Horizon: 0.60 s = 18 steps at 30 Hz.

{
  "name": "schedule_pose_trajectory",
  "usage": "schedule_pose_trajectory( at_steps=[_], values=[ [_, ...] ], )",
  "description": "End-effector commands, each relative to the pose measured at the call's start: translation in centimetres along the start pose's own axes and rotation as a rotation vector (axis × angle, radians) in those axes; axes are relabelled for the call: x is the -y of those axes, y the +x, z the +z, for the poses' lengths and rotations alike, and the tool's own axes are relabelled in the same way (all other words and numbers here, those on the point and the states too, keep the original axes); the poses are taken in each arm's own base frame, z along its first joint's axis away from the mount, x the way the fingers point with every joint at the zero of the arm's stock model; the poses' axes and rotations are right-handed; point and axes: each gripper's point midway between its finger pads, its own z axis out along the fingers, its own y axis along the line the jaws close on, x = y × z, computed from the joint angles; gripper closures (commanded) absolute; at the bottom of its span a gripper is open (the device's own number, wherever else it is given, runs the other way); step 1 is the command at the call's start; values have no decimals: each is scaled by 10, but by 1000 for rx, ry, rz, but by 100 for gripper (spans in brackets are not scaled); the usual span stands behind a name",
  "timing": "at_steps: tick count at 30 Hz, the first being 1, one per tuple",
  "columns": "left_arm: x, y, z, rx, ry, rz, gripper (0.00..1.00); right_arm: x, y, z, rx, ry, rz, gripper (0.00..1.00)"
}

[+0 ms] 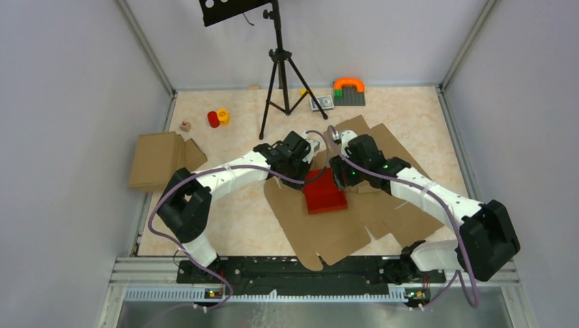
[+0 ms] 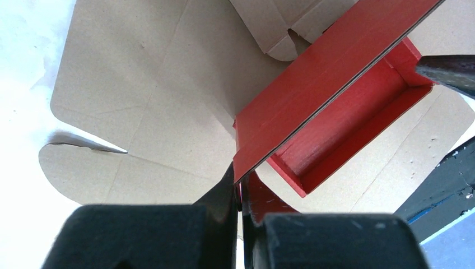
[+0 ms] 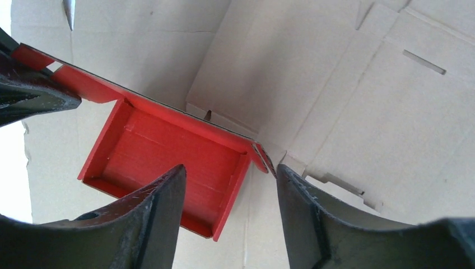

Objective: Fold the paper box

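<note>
On brown card point(image 1: 328, 236), the red box point(image 1: 325, 192) lies open-topped, my left claw point(image 2: 240, 190) clamped on its raised lid, right claw point(image 3: 229, 171) apart.

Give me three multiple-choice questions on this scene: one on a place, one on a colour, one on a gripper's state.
1. The paper box rests on: A the bare table; B a flat brown cardboard sheet; C a tripod.
2. The arch at the far edge is: A blue; B green; C orange.
3. The left gripper is: A shut on the box's flap; B open; C out of view.
Answers: B, cardboard shows round the box; C, plain from above; A, it pinches the red flap.
</note>
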Motion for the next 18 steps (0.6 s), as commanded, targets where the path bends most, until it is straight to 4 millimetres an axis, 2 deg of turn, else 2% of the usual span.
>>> schedule_pose_trajectory(
  at_steps=[1,5,10,16,18],
  values=[
    [4,-14,-14,54,-1,28,100,-7,-12,8,39,-52,-19,44],
    [4,-15,-13,53,-1,26,100,-15,-18,3,66,-94,7,63],
    [4,-16,-12,51,-1,26,100,-13,-17,3,69,-78,22,72],
    [5,-18,-11,49,-5,27,100,-1,-17,7,82,-5,48,73],
    [4,-19,-11,46,-8,26,100,3,-20,7,92,13,48,77]
  ],
)
